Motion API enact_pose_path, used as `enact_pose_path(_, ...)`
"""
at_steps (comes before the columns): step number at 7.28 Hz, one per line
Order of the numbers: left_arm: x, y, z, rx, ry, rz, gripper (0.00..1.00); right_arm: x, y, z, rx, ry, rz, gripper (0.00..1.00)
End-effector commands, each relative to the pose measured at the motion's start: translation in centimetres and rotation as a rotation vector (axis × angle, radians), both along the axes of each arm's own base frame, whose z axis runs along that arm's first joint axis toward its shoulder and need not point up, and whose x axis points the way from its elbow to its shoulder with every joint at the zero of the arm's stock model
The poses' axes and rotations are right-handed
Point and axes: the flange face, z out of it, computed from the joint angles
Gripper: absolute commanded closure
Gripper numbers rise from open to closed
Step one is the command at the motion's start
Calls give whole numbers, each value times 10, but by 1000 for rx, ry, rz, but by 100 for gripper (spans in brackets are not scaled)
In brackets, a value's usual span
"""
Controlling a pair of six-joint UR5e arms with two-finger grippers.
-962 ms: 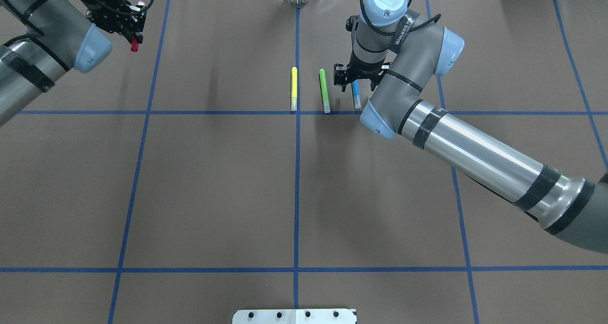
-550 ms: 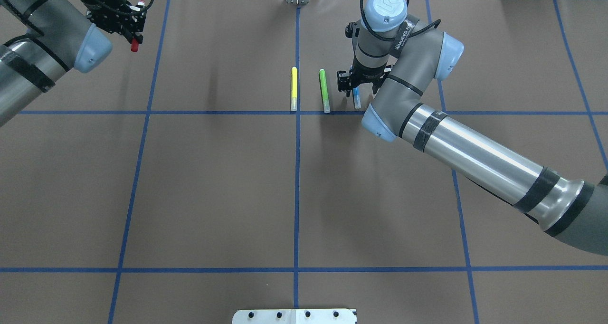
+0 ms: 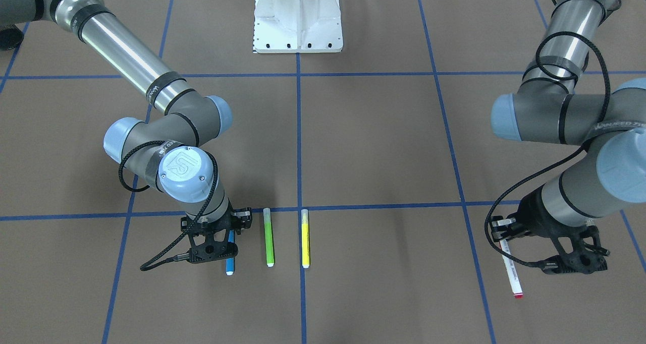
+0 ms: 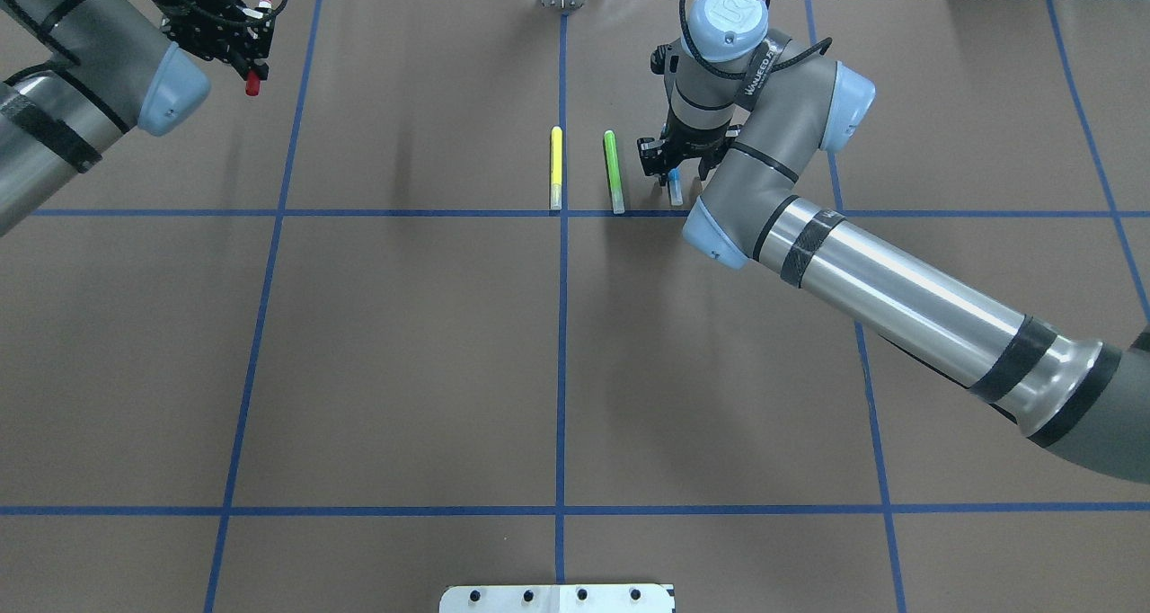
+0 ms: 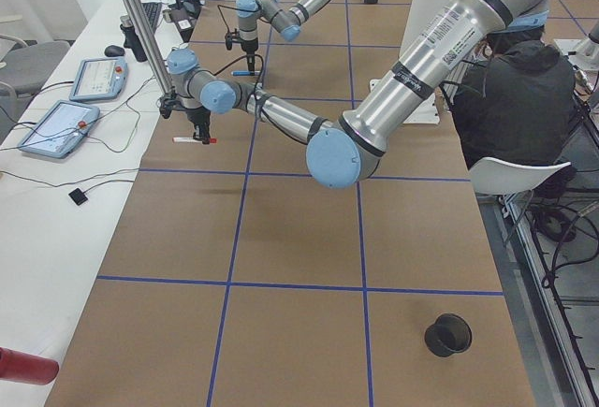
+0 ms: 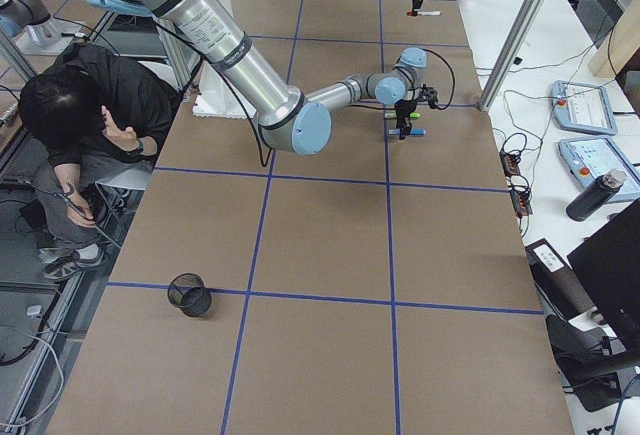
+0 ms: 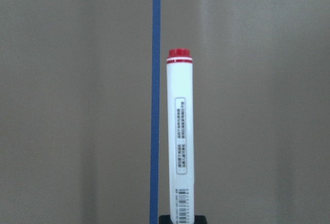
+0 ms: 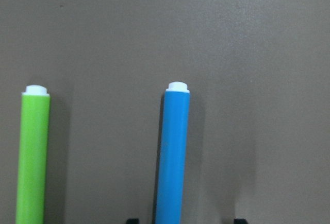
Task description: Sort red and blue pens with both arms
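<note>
The blue pen (image 4: pixel 674 191) lies on the brown paper just beyond a blue tape line, right of the green one. My right gripper (image 4: pixel 676 159) stands open straight over it, low, covering most of the barrel. In the right wrist view the blue pen (image 8: pixel 172 152) runs up from between the two fingers, closer to the left one. My left gripper (image 4: pixel 247 60) at the far left is shut on the red pen (image 4: pixel 252 84). From the front, the red pen (image 3: pixel 509 268) sticks out roughly level from that gripper (image 3: pixel 502 233). Its white barrel (image 7: pixel 179 141) ends in red.
A green pen (image 4: pixel 614 171) and a yellow pen (image 4: pixel 556 168) lie parallel just left of the blue one. A black mesh cup (image 5: pixel 448 334) stands at one table end, another (image 6: pixel 189 294) at the other. A person (image 6: pixel 95 105) sits behind the robot's white base (image 3: pixel 298 21).
My right gripper has sunk lower over the blue pen, so less of the barrel shows. The left arm has stayed in place with the red pen.
</note>
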Motion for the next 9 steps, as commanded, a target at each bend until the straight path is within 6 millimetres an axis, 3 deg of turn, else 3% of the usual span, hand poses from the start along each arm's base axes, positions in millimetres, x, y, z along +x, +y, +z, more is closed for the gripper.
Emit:
enact_pose_path(1,-1,0,0,0,0,-1,100,-3,2,0,-1,-2,-4,48)
enact_pose_path(3,-2,-1,0,0,0,-2,100,-5,4,-1,-3,-3,-7,56)
enact_pose_path(5,-2,-1,0,0,0,-2,100,-5,4,-1,-3,-3,-7,72)
enact_pose_path(7,-1,0,1,-1,-1,-1,100,-5,4,-1,-3,-3,-7,100)
enact_pose_path(9,-2,-1,1,-1,-1,-2,100,-6,4,-10,3,-12,-7,100)
